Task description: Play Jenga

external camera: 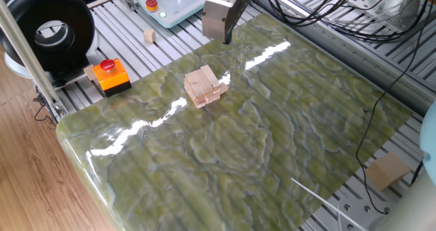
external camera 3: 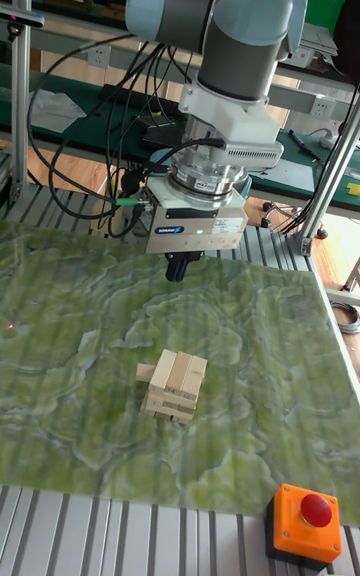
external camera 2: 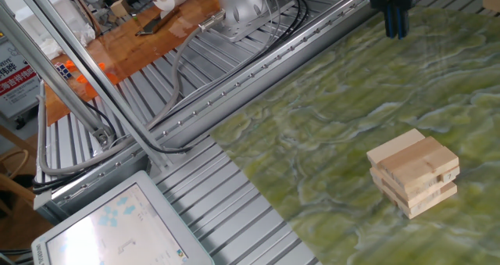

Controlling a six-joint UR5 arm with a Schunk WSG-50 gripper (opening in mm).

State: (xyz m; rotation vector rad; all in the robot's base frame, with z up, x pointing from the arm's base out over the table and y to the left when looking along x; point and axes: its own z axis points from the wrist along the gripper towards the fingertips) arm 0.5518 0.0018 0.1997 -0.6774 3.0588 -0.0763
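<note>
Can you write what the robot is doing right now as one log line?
tool: shut, empty, hovering behind Jenga stack | Jenga stack: standing, untouched | table

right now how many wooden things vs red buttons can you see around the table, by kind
Jenga stack: 1
small wooden cube: 1
large tan cube: 1
red buttons: 2, one on the orange box, one on the pale panel
Total: 5

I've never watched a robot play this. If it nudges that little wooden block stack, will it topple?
Probably not easily: the Jenga stack is low and squat. Its bars look loosely laid, one end jutting out, so a push would likely slide single bars. The gripper hangs apart from it.
</note>
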